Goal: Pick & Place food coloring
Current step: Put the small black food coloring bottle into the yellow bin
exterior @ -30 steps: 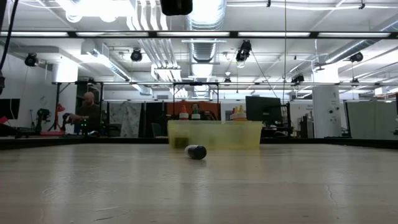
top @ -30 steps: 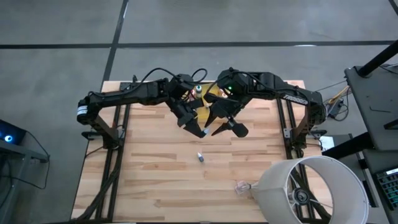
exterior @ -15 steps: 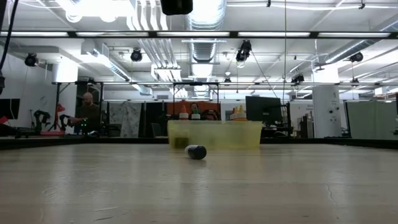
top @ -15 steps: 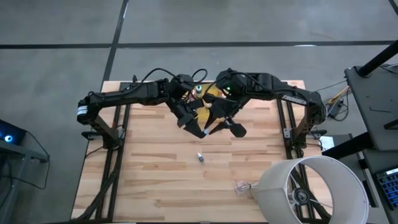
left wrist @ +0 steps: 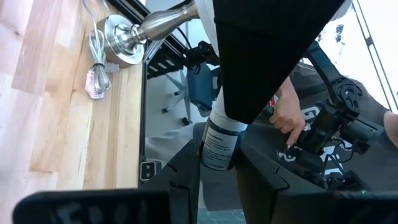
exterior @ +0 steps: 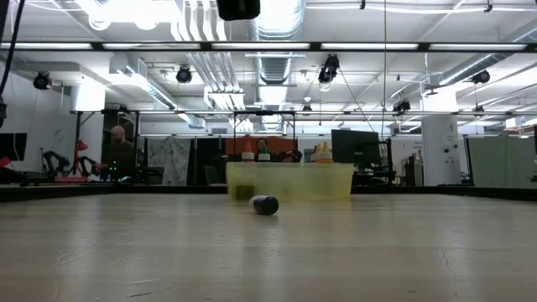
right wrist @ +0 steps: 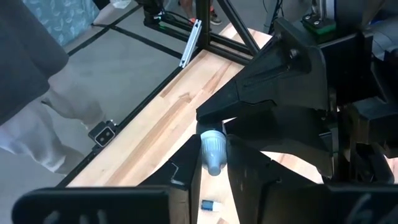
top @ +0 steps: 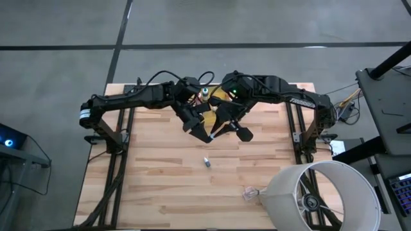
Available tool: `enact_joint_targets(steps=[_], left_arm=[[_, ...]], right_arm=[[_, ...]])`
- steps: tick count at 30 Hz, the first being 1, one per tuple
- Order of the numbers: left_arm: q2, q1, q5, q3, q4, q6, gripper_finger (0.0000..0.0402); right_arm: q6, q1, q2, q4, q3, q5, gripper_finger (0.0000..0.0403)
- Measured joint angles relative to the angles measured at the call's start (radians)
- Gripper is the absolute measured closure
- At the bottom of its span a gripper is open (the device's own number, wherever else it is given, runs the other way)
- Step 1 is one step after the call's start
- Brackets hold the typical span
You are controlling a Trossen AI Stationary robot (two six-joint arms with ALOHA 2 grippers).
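My right gripper (right wrist: 214,163) is clamped on a small pale food coloring bottle (right wrist: 212,151), white cap end pointing back toward the wrist, held up in the air above the wood table (top: 154,186). My left gripper (left wrist: 219,163) is pinching the same little bottle (left wrist: 221,142), its printed label showing between the fingers; the top of that bottle is hidden behind the right arm's dark body. From overhead I see the two grippers nose to nose over the back half of the table, the left one (top: 207,136) just beside the right one (top: 218,133), both just in front of the translucent yellow tray (top: 215,97). At table height that tray (exterior: 289,181) sits at the far side with orange- and green-capped bottles (exterior: 248,152) poking above its rim. One more bottle (top: 207,161) lies on its side in the open middle of the table, well apart from both grippers; low down I see it (exterior: 264,205) lying in front of the tray. A shiny metal lamp base with a coiled cord rests near the front edge, beside a white lampshade (top: 324,196). A person (exterior: 120,151) stands far off in the room.
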Motion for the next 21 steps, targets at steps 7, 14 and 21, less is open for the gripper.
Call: enact_joint_targets(steps=[7, 14, 21], left_arm=[[0.0, 0.0, 0.002, 0.0, 0.003, 0.006, 0.0339], [0.0, 0.0, 0.007, 0.0, 0.005, 0.017, 0.0339], [0.0, 0.0, 0.007, 0.0, 0.012, 0.015, 0.0304]], right_arm=[[0.0, 0.0, 0.0, 0.001, 0.0, -0.002, 0.0345], [0.003, 0.0, 0.0, 0.002, 0.0, -0.002, 0.0346], [0.003, 0.0, 0.0, 0.001, 0.002, 0.0, 0.0346]])
